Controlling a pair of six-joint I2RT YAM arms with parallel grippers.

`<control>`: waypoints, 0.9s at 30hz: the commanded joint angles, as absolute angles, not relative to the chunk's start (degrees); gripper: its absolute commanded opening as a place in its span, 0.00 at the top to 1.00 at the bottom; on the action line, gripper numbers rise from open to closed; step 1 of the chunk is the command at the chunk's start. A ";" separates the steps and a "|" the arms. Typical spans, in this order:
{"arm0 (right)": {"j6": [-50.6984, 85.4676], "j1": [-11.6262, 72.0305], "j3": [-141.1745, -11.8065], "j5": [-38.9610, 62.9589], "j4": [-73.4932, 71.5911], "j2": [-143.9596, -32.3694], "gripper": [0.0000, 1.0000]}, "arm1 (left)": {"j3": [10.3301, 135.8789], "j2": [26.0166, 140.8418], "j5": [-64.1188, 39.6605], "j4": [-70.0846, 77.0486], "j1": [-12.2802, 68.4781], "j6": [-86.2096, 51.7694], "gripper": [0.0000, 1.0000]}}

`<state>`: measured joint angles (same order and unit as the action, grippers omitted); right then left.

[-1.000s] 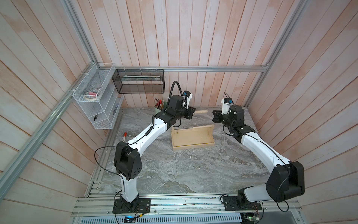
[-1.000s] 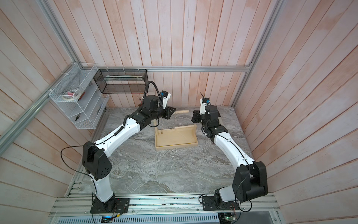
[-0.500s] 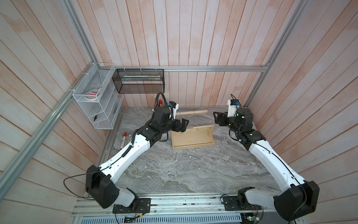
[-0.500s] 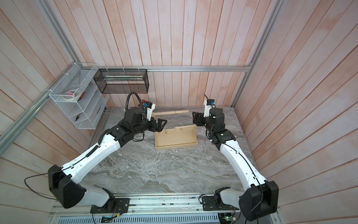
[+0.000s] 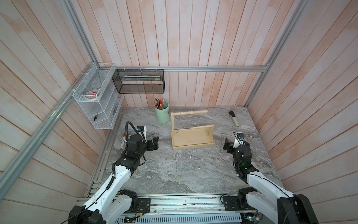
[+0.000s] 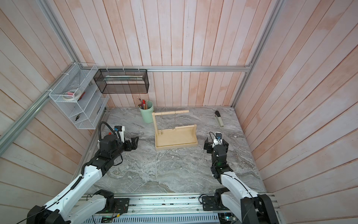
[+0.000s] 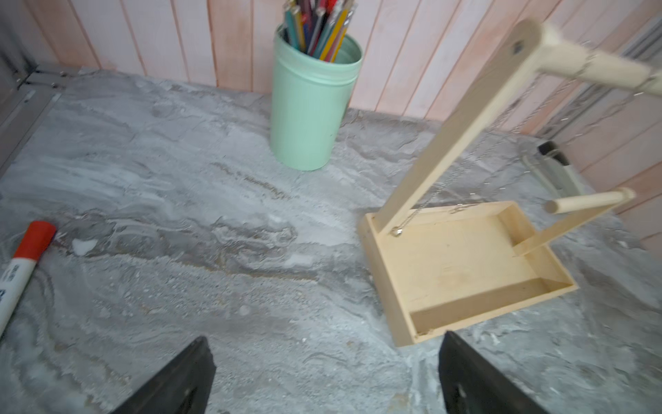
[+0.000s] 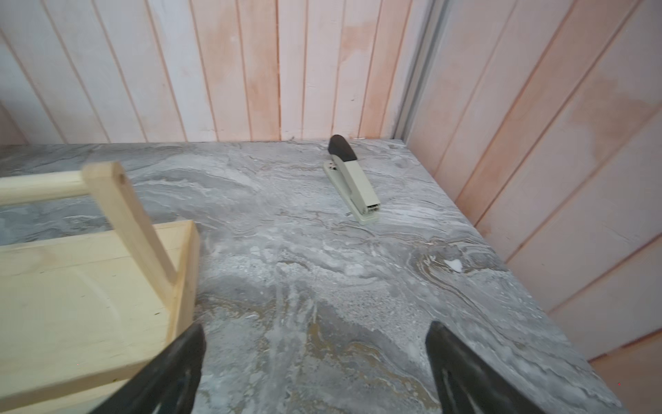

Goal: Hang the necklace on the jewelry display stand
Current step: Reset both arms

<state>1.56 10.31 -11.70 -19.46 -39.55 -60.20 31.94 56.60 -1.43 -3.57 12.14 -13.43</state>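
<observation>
Jaws of left gripper (image 7: 326,338) and right gripper (image 8: 317,326) gape, empty. Necklace (image 5: 193,120) drapes the stand (image 5: 191,147); cup (image 7: 308,107) holds pencils (image 7: 318,25).

The thin pale metal-chain necklace (image 5: 193,119) hangs on the light-wood jewelry display stand (image 5: 193,147), with the mint-green cylindrical pen cup (image 5: 162,115) behind-left of it and the beige stapler (image 5: 233,120) behind-right.

Left arm (image 5: 120,174) and right arm (image 5: 260,179): white shells, black joints. Black cable (image 5: 129,125) loops over the left wrist. White wrist cameras (image 5: 142,130) carry blue plugs. Left tool (image 7: 326,338) and right tool (image 8: 317,326): black fingers.
</observation>
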 commanded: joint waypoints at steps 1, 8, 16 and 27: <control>0.15 7.91 -7.77 -23.11 -62.46 -67.66 0.03 | 29.39 59.14 -1.37 8.77 7.24 -9.35 0.00; 0.55 4.01 -12.06 -19.72 -75.76 -87.08 0.02 | 22.75 69.51 2.15 28.87 3.96 -2.03 0.00; 0.95 1.80 -11.20 -12.57 -79.17 -89.78 0.02 | 17.76 79.93 1.81 53.71 2.28 4.17 0.00; 1.16 0.89 -11.22 -10.25 -78.66 -89.52 0.02 | 16.33 89.01 -6.06 64.91 -2.64 -0.37 0.00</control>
